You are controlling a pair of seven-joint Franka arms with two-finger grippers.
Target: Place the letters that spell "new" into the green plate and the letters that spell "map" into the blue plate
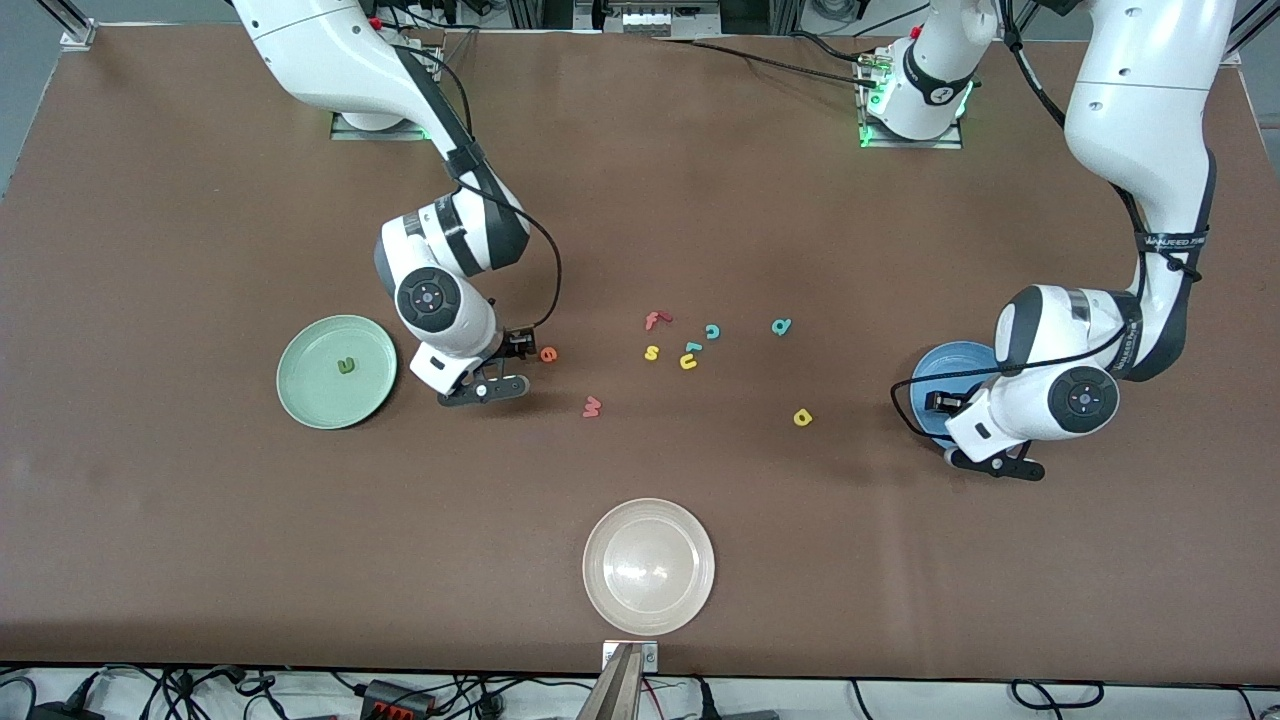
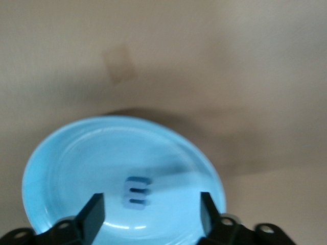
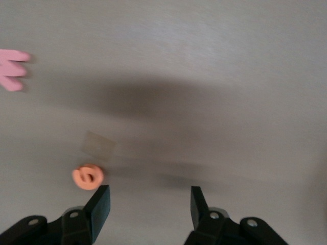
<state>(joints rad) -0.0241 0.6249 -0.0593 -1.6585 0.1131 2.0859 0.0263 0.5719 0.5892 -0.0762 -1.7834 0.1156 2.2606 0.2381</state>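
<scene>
Left gripper point(image 2: 150, 212) hanging released over blue plate point(image 2: 66, 168) holding blue m point(image 2: 137, 192); right gripper point(image 3: 149, 205) hovering released beside orange e point(image 3: 88, 176).

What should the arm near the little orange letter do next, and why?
Probably shift the right gripper sideways until the small orange foam letter e sits between its open fingers, then lower. The e lies on the brown table just outside one finger, and the pale green plate holds only the dark green n.

I am seeing a blue m point(image 2: 136, 193) on the bright blue plate point(image 2: 66, 158), a dark green n point(image 1: 346, 366) on the mint-green plate point(image 1: 305, 350), an orange e point(image 3: 88, 176), a salmon-pink w point(image 3: 13, 70), all on the brown table point(image 1: 700, 200).
</scene>
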